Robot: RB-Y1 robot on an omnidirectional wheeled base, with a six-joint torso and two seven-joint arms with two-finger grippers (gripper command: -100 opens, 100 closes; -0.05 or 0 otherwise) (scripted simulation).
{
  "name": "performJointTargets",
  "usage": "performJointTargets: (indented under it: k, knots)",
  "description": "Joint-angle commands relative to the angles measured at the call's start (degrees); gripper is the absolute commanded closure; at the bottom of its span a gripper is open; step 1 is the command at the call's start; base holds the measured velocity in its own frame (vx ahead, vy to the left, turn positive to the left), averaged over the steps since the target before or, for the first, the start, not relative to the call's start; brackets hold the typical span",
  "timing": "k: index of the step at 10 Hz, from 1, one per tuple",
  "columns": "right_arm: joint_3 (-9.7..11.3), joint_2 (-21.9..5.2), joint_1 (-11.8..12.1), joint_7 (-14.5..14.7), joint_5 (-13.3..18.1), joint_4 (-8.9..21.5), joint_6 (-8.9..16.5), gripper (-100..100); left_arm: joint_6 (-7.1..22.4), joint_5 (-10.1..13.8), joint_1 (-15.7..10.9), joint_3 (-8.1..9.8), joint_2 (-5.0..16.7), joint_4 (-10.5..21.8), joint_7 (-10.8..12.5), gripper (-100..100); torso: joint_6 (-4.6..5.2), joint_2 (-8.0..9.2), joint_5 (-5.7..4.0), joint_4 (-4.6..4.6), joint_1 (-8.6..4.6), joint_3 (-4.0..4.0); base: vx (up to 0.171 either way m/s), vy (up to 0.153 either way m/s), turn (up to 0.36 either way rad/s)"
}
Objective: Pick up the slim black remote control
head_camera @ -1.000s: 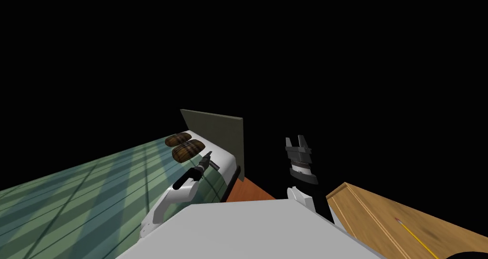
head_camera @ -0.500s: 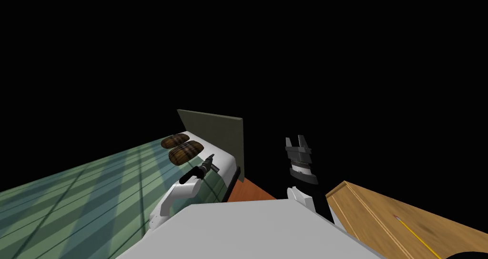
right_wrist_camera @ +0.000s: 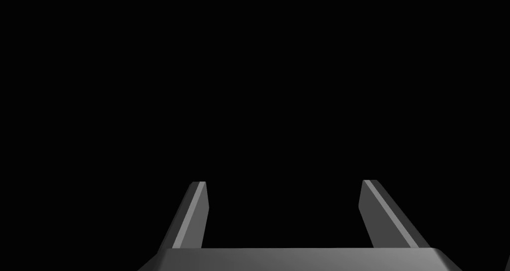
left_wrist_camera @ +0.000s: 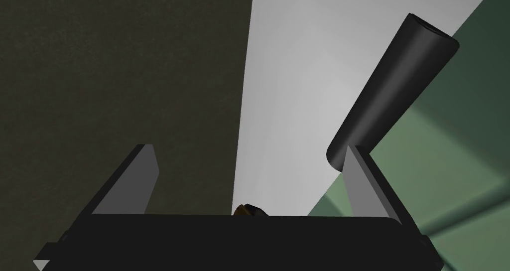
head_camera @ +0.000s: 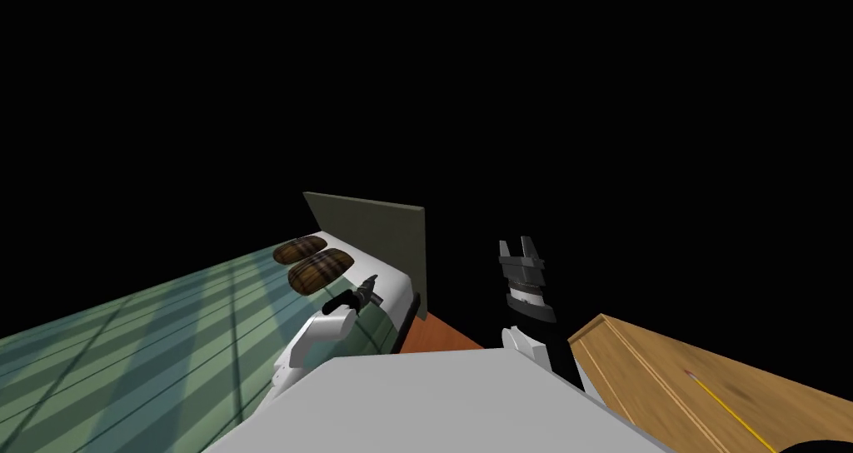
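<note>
Your left claw [left_wrist_camera: 246, 151] was out over the head end of the bed [head_camera: 150, 348], jaws wide, nothing in them. The remote [left_wrist_camera: 393, 83], a slim black bar, lay on the bed near the headboard [head_camera: 383, 231], across the line where the white sheet [left_wrist_camera: 294, 83] meets the green striped cover [left_wrist_camera: 448, 148]. Its near end sat just at one finger [left_wrist_camera: 366, 183], partly hidden behind the blade; can't tell if they touched. The rest of it ran away from the claw at a slant, outside the gap. So the wide jaws make sense: this looked like the approach, grasp not yet made, and the bar was off-centre. I'd judge you'd need to slide the claw sideways toward the remote and turn it to span the narrow width before closing. A flat, thin bar on soft bedding could slip or get pushed if a blade lands on top of it.

Two brown checked pillows [head_camera: 321, 271] lay at the head end, beside the left arm. Your right claw [head_camera: 521, 248] stood raised off the bed's side, against a black area, jaws wide and empty, likely parked to stay clear. A wooden desk [head_camera: 650, 365] with a yellow pencil [head_camera: 725, 410] sat further right, not involved.

Versus a second ago: the bed, pillows and headboard slid slightly left in the head view, so part of that was your own head or base move. The left forearm and claw also went further on toward the headboard. The right claw held the same pose
</note>
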Motion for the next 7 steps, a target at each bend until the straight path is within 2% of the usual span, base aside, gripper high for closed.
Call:
performJointTargets:
  k: [1,4,6,7]
  knots:
    - [0.0,0.0,0.0,0.0,0.0,0.0,0.0,0,2.64,0.05,-0.48,-0.43,-0.1,0.7,-0.16,-100,0.0,0.0,0.0,0.0,0.0,0.0,0.031,0.042,-0.058]
    - [0.0,0.0,0.0,0.0,0.0,0.0,0.0,0,7.37,0.83,-3.12,-2.1,0.16,4.04,-0.57,-100,-0.02,-0.02,0.02,-0.01,0.07,-0.02,0.034,0.054,-0.074]
    - [0.0,0.0,0.0,0.0,0.0,0.0,0.0,0,9.43,0.83,-3.12,-2.1,0.16,4.04,-0.57,-100,-0.03,0.0,0.02,-0.01,0.09,0.0,0.018,0.039,-0.019]
    - [0.0,0.0,0.0,0.0,0.0,0.0,0.0,0,11.67,1.15,-4.45,-3.0,0.28,5.71,-0.7,-100,-0.03,0.05,0.0,0.0,-0.01,0.02,0.019,0.038,-0.077]
